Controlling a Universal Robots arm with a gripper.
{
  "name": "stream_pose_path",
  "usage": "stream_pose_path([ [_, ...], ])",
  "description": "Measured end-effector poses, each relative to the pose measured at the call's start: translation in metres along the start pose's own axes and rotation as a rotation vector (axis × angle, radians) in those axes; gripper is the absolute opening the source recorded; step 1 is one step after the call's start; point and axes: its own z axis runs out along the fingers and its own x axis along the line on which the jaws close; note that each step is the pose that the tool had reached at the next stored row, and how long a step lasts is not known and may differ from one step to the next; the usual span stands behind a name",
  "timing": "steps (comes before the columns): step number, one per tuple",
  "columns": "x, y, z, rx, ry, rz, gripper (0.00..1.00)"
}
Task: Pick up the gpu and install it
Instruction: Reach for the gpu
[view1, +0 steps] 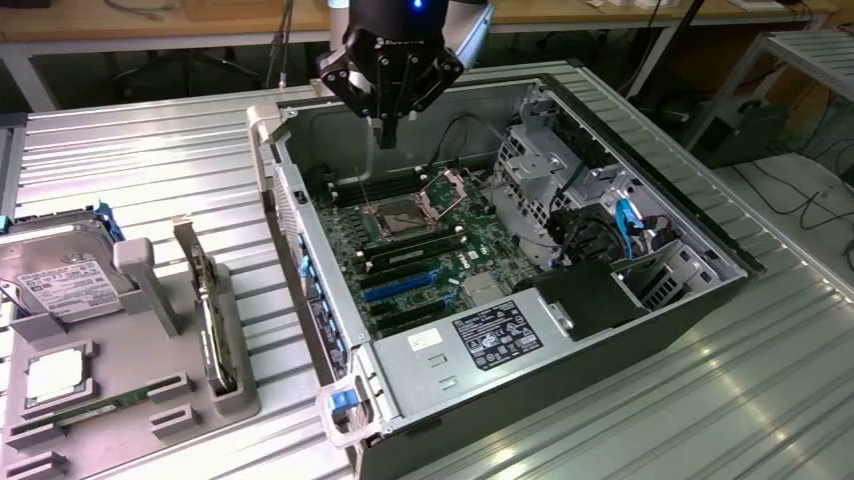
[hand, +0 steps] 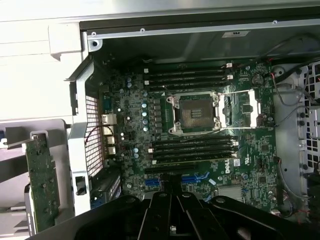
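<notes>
The gripper (view1: 387, 138) is shut and empty, above the computer (view1: 561, 400). Shut like this, it could knock the gpu (view1: 200, 290) over

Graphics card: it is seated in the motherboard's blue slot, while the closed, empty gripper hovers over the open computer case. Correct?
No. The graphics card is not in the blue slot; it stands on edge in the grey holder beside the computer case, as the exterior view shows. The closed, empty gripper does hover over the open case.
</notes>
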Motion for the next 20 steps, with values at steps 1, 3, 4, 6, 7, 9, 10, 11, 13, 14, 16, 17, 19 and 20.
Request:
stream_pose_path([
  [1,0.0005,-0.0001,0.0000,0.0000,0.0000,0.000,0.11],
  [3,0.0012,-0.0002,0.0000,0.0000,0.0000,0.000,0.11],
  [4,0.0015,-0.0003,0.0000,0.0000,0.0000,0.000,0.11],
  [6,0.0022,-0.0003,-0.0001,0.0000,0.0000,0.000,0.11],
  [7,0.0024,-0.0003,-0.0001,0.0001,0.0000,0.000,0.11],
  [9,0.0030,-0.0004,0.0000,0.0000,0.0001,0.000,0.11],
  [10,0.0033,-0.0004,-0.0001,0.0000,0.0001,0.000,0.11],
  [11,0.0036,-0.0005,-0.0001,0.0001,0.0001,0.000,0.11],
  [13,0.0043,-0.0005,-0.0001,0.0000,0.0001,0.000,0.11],
  [14,0.0045,-0.0005,-0.0001,0.0000,0.0001,0.000,0.11],
  [16,0.0051,-0.0006,-0.0001,0.0000,0.0002,0.000,0.11],
  [17,0.0056,-0.0006,-0.0001,0.0000,0.0001,0.000,0.11],
  [19,0.0063,-0.0007,-0.0001,0.0000,0.0002,0.000,0.11],
  [20,0.0067,-0.0007,-0.0001,0.0000,0.0002,0.000,0.11],
])
